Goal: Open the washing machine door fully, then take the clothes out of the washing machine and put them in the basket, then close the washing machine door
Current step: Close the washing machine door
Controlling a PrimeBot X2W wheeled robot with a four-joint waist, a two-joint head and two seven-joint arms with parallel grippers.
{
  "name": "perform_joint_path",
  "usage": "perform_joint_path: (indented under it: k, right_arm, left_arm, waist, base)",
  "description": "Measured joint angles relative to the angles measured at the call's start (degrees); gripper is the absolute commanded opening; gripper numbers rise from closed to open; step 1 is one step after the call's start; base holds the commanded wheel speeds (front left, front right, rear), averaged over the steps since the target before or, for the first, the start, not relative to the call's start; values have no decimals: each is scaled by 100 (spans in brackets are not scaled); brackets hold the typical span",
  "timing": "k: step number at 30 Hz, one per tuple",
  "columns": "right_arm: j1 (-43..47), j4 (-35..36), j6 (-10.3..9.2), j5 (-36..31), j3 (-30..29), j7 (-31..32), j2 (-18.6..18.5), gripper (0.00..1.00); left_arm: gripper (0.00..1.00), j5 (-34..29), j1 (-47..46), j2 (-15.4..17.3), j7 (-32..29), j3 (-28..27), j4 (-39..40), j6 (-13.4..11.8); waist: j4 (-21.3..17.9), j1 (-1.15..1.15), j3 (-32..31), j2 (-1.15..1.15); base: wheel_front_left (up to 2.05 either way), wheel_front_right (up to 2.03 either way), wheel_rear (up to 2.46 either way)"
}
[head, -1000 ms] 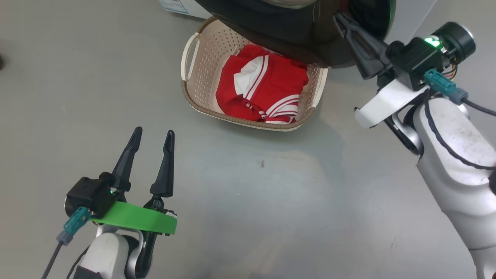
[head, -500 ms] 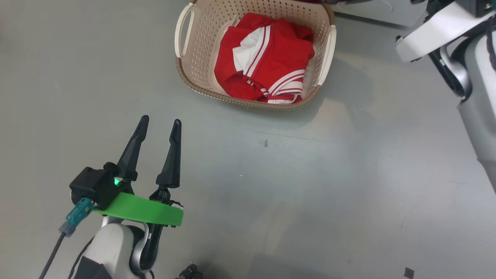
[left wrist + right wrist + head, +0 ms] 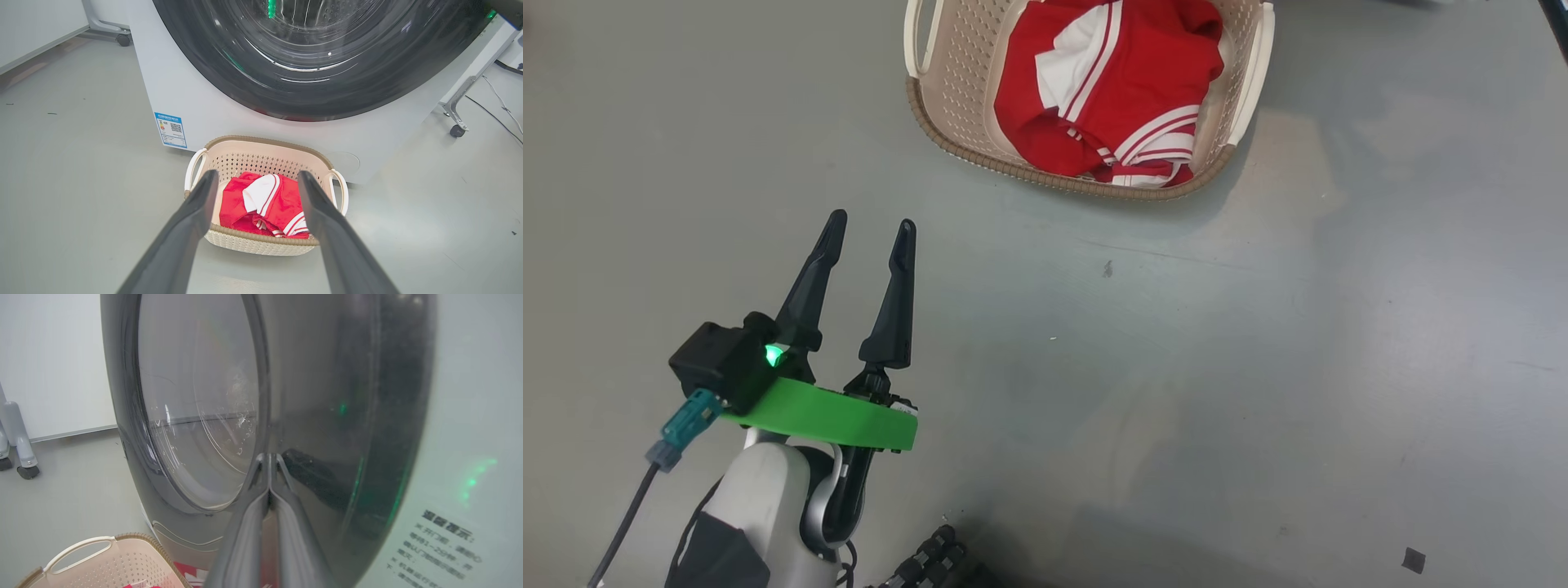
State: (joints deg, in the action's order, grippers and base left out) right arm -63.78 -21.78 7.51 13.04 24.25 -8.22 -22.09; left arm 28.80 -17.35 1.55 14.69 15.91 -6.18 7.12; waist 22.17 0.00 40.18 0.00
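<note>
The cream basket (image 3: pixel 956 90) stands on the grey floor with the red, white-striped clothes (image 3: pixel 1111 90) lying in it. My left gripper (image 3: pixel 872 222) hovers open and empty, well short of the basket. In the left wrist view its fingers (image 3: pixel 257 175) frame the basket (image 3: pixel 265 141) and clothes (image 3: pixel 269 204), with the white washing machine (image 3: pixel 196 102) and its glossy black washing machine door (image 3: pixel 310 61) right behind. My right gripper (image 3: pixel 268 456) is shut and empty, its tips pressed on the door's (image 3: pixel 327 396) dark ring beside the glass window. I cannot tell if the door is latched.
A blue label (image 3: pixel 171 130) sits at the machine's lower corner. Wheeled frame legs stand at the right (image 3: pixel 457 130) and far left (image 3: pixel 122 39), with cables on the floor at the right. Part of my base (image 3: pixel 931 555) shows at the head view's bottom edge.
The head camera has swung, so the basket now sits higher in its view, and the door and right arm have left it. The left gripper stays open.
</note>
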Motion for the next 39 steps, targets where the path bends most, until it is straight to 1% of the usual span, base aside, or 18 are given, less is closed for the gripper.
perform_joint_path:
  k: [7,12,18,24,29,39]
  right_arm:
    - [-193,-240,-8,-9,-68,-44,33,0]
    - [-276,-368,-111,-15,-107,-102,175,0]
    - [-346,-523,-114,-57,-76,-197,233,0]
    - [-338,-820,-114,-58,13,-369,255,0]
    - [-135,-1038,-119,-58,121,-432,297,0]
    - [771,-1329,-118,5,353,-573,836,0]
  left_arm:
    - [100,74,-31,-4,0,30,-51,0]
    - [100,140,-49,-7,0,63,-71,0]
    - [100,188,-152,-11,0,116,-89,0]
    - [100,186,-164,-14,0,79,-214,0]
    - [100,135,-166,-15,0,3,-255,0]
    - [100,-157,-181,16,0,-223,-385,0]
  waist:
    - [70,0,53,0]
    - [71,0,73,0]
    - [67,0,74,0]
    - [42,0,-41,0]
    - [-19,0,-208,0]
    - [-388,0,-701,0]
  base:
    - [0,0,0]
    - [0,0,0]
    - [0,0,0]
    - [0,0,0]
    - [0,0,0]
    - [0,0,0]
